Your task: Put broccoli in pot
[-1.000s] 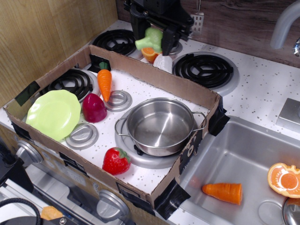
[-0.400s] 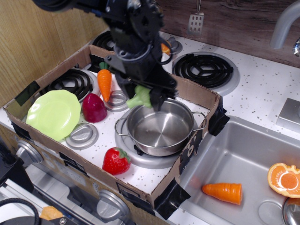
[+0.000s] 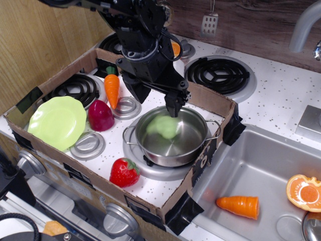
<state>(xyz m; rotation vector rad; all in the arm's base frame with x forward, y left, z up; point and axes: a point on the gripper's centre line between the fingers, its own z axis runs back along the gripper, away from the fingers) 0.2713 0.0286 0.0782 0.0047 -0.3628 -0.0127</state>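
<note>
The pale-green broccoli (image 3: 163,126) is inside the shiny steel pot (image 3: 173,153), blurred, at the pot's back left part. The pot stands on the front right burner inside a cardboard box. My black gripper (image 3: 156,101) hangs just above the pot's back rim with its fingers apart and nothing between them. The arm reaches in from the upper left.
The cardboard box (image 3: 210,103) also holds a lime-green plate (image 3: 56,122), a dark red vegetable (image 3: 100,115), a carrot (image 3: 112,89) and a strawberry (image 3: 124,172). A sink (image 3: 261,170) at right holds another carrot (image 3: 238,206) and an orange slice (image 3: 303,192).
The gripper carried the broccoli from the back burners down to the pot, then opened. The broccoli has left the fingers and now is in the pot.
</note>
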